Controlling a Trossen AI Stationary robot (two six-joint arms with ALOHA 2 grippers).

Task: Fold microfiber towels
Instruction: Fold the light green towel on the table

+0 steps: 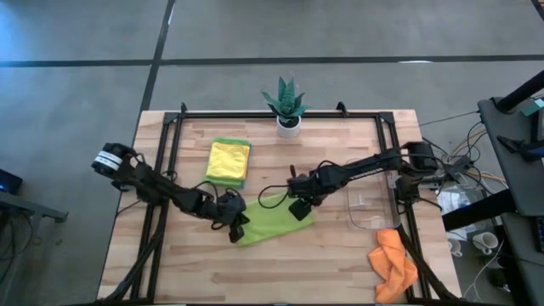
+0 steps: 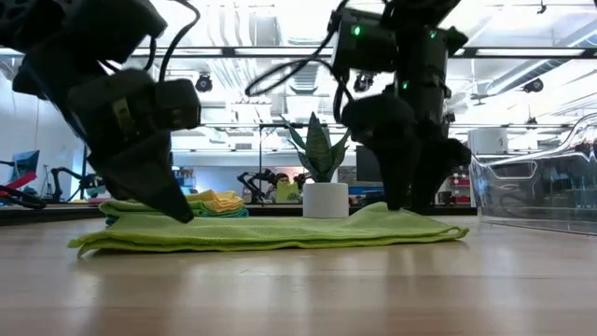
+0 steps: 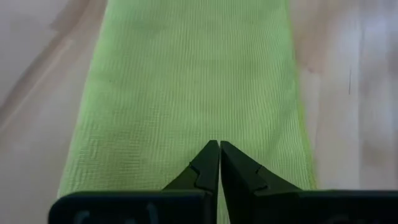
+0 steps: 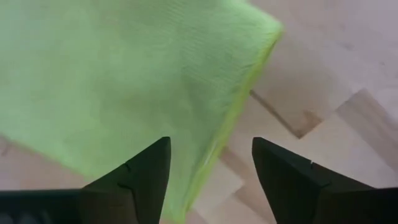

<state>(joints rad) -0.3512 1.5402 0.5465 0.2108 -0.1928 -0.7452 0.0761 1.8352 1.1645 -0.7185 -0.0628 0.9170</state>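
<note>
A lime green microfiber towel (image 1: pixel 274 219) lies flat on the wooden table as a folded strip, seen side-on in the low view (image 2: pixel 280 231). My left gripper (image 3: pixel 219 146) is shut and slants down over the strip's left end (image 2: pixel 182 213). My right gripper (image 4: pixel 211 162) is open and points down at the strip's right end (image 1: pixel 299 209), one finger over the cloth and one over bare wood. A folded yellow towel (image 1: pixel 229 160) tops a small stack at the far left. An orange towel (image 1: pixel 393 263) lies crumpled at the near right. My left gripper's shut fingertips (image 3: pixel 211 155) come slanting from above at the towel's left end (image 3: pixel 186 124); I cannot tell whether they touch the cloth. My right gripper's open fingers (image 4: pixel 143 168) stand astride the towel's short edge (image 4: pixel 230 124); I cannot tell whether they touch it.
A clear plastic tray (image 1: pixel 371 208) stands right of the green towel. A small potted plant (image 1: pixel 287 106) sits at the far edge. Black rails (image 1: pixel 170 161) run along the table's left, far and right sides. Bare wood lies along the near edge.
</note>
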